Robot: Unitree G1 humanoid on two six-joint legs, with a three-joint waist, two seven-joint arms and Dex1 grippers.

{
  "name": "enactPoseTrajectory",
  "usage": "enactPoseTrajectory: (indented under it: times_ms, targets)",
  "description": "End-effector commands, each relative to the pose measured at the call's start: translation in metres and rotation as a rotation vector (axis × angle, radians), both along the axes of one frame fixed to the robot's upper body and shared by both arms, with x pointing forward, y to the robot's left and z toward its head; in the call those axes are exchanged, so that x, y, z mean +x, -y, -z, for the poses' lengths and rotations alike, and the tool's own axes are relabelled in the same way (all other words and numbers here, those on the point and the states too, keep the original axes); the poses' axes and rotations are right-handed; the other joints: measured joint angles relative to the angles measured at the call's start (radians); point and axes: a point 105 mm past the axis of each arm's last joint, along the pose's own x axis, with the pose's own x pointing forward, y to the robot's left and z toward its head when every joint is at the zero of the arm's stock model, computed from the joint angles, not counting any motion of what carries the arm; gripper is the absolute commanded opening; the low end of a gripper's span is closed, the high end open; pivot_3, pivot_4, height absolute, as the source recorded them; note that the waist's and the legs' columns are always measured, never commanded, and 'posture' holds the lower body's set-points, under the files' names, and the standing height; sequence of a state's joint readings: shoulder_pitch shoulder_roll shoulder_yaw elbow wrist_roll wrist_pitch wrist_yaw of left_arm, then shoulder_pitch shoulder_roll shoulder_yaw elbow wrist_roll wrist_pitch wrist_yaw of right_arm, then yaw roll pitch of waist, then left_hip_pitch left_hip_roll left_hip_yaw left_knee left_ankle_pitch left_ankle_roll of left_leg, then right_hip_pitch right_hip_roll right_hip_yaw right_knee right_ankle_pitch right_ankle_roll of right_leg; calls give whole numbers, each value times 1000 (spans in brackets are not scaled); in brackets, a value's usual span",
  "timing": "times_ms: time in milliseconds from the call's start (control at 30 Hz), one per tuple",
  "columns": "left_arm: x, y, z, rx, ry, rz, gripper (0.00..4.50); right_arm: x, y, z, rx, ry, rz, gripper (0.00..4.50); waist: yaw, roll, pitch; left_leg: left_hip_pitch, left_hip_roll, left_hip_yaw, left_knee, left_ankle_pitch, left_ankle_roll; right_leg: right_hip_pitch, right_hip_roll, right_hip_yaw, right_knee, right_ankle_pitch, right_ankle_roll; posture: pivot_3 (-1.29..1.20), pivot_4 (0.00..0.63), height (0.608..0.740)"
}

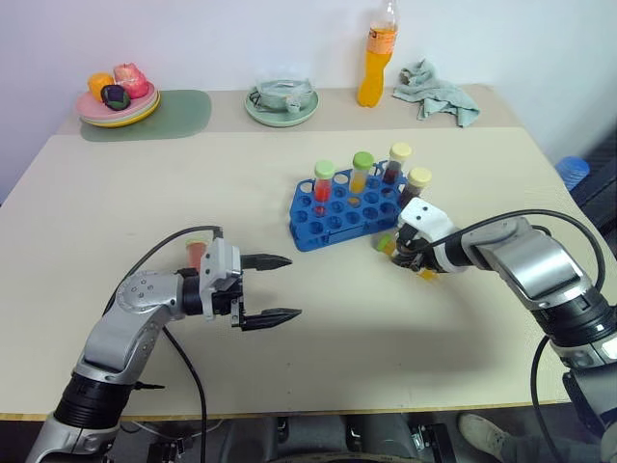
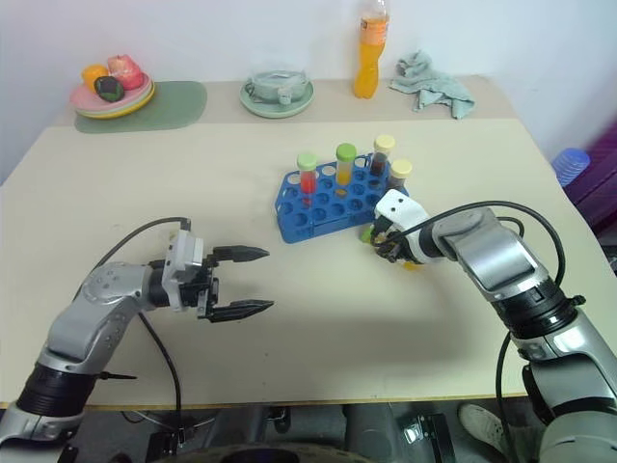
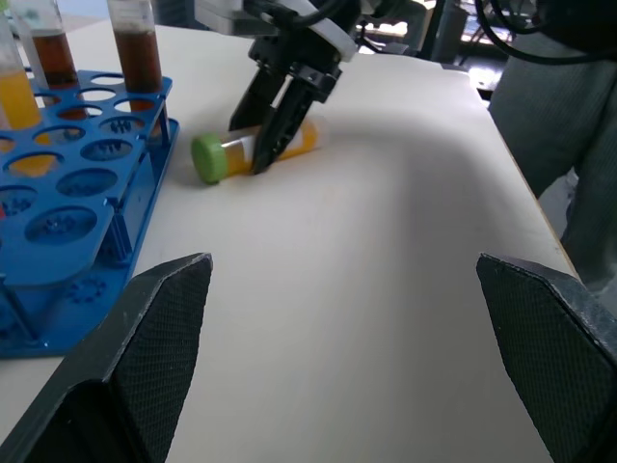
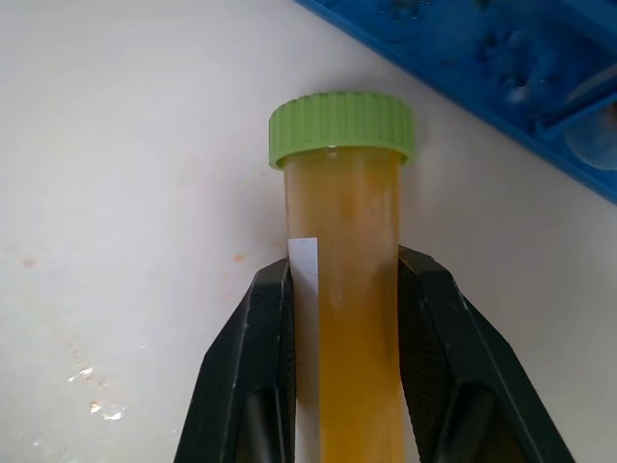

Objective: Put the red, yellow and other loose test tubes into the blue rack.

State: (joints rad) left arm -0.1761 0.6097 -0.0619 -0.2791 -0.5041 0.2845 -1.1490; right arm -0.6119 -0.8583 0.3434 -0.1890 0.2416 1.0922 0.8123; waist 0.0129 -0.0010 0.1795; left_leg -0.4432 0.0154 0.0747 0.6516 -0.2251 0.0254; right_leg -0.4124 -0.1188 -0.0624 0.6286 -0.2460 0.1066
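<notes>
Left eye view: the blue rack [image 1: 349, 205] is seen near the bench [image 1: 193, 193] centre, with four capped tubes [image 1: 362, 172] standing in it. A yellow test tube [image 1: 405, 258] lies at the rack's 4 o'clock, just beside it, under the right end effector [image 1: 413, 258].
Right eye view: the left end effector [image 2: 241, 282] is seen at the rack's 8 o'clock, well apart from it, fingers spread wide and holding nothing.
Left wrist view: the yellow test tube is seen flat on the bench, green cap [image 3: 208, 158] toward the rack, long axis roughly level. The right end effector is clamped across its middle from above.
Right wrist view: the black fingers [image 4: 255, 367] are pressed on both sides of the tube body, closed on it; the cap points away from the wrist, the rack lying at 1 o'clock.
Deciding relation: the tube is held lying flat, while the rack's holes open upward. It is judged that the tube must be lifted and tipped upright. The right arm is far nearer.
</notes>
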Motion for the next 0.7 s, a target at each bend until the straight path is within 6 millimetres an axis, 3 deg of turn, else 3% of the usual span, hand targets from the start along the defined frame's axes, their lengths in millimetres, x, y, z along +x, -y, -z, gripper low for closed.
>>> enactPoseTrajectory:
  times_ms: [33, 133, 267, 500, 700]
  targets:
    - [1, 1, -15, -16, 43, 12, 4500, -10, -7, -15, 75, 46, -79, 799, 1, 0, 0, 0, 0, 0, 0, 0, 0, 0, 0, 0, 0, 0, 0, 0, 150, 740]
    - [2, -1, -16, -17, 44, 13, 4500, -18, -21, -35, 225, 154, -200, 799, -1, 0, 0, 0, 0, 0, 0, 0, 0, 0, 0, 0, 0, 0, 0, 0, 150, 740]
    - [3, -2, -14, -14, 36, 18, 4500, -22, -30, -63, 345, 429, -274, 799, -1, 0, 0, 0, 0, 0, 0, 0, 0, 0, 1, 0, 0, 2, 4, 0, 150, 740]
    - [10, -5, -17, -19, 51, 25, 4500, -1, -39, -95, 585, 810, -134, 799, 0, -1, 0, 0, 0, 1, 0, 0, 0, 0, 1, 0, 0, 2, 4, 0, 150, 740]
    - [15, -7, -19, -17, 56, 42, 4500, 32, -37, -88, 721, 1032, 72, 799, -5, 0, 1, 1, 0, 2, 0, 1, -1, 1, 2, 0, 1, 2, 4, 0, 150, 740]
